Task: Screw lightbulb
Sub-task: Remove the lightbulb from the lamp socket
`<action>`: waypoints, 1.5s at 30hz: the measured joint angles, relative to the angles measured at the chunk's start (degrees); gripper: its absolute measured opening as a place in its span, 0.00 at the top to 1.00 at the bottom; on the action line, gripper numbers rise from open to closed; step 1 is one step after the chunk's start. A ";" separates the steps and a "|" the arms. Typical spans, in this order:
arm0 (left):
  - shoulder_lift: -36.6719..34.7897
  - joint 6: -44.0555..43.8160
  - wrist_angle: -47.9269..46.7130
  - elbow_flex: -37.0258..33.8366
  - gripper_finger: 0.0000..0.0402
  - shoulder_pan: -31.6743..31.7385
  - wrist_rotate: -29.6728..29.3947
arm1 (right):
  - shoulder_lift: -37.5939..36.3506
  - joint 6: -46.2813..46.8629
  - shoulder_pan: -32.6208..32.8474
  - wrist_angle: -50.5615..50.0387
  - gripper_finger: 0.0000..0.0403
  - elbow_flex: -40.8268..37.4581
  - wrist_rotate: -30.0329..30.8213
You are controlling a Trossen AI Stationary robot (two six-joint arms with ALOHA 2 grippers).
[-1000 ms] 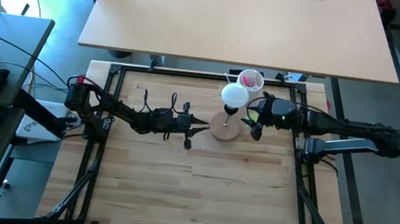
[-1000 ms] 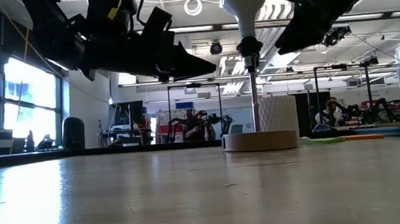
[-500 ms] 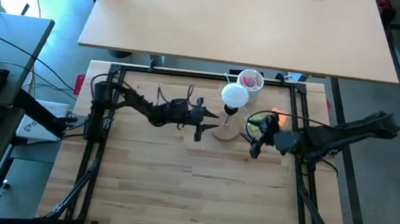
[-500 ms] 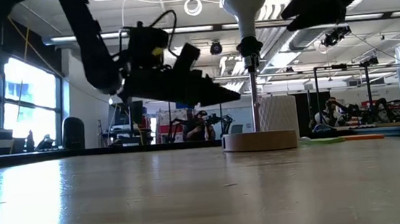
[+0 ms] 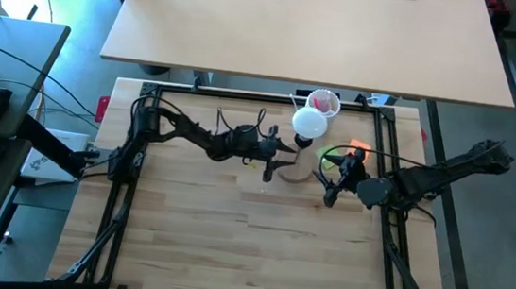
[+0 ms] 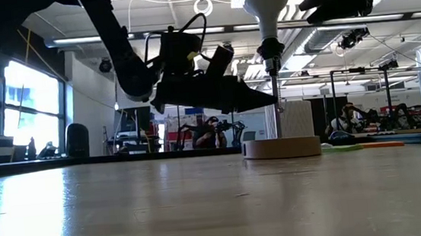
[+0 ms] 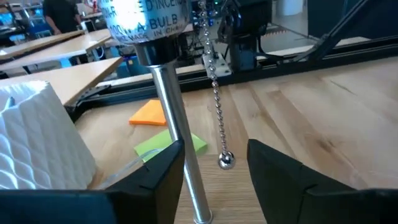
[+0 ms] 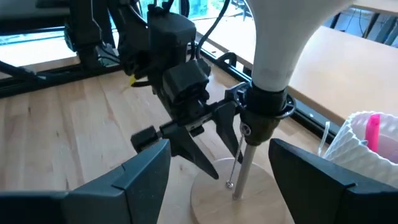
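Both grippers' fingers (image 7: 280,180) apart

lightbulb (image 8: 283,37) seated in socket (image 8: 261,115), left gripper (image 8: 214,146) fingers spread beside pole

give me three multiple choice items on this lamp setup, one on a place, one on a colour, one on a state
1. Where does the white ribbed cup stand?
A. behind the lamp's round wooden base, at the table's far edge
B. at the table's near edge
C. in a gripper

2. What colour is the lightbulb?
A. black
B. white
C. orange

3. How do the left gripper's fingers stand?
A. shut on the bulb
B. shut on the cup
C. open, beside the metal post

Answers: 1 A, the high view shows it by the far frame. 2 B, its globe is white in the high and low views. 3 C, the left wrist view shows a gap, with the bead chain hanging in it.
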 joint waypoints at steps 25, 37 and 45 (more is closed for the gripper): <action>3.81 0.03 -4.29 8.18 0.69 0.49 -1.73 | 3.80 -1.01 -0.24 2.57 0.34 0.00 0.20; 3.54 -2.24 -4.80 8.42 0.92 0.32 -1.20 | 3.80 -0.82 -0.24 3.43 0.34 0.00 0.22; 1.55 -3.03 -4.78 4.90 0.92 0.48 -1.95 | 3.80 0.79 -0.24 3.48 0.34 0.00 0.22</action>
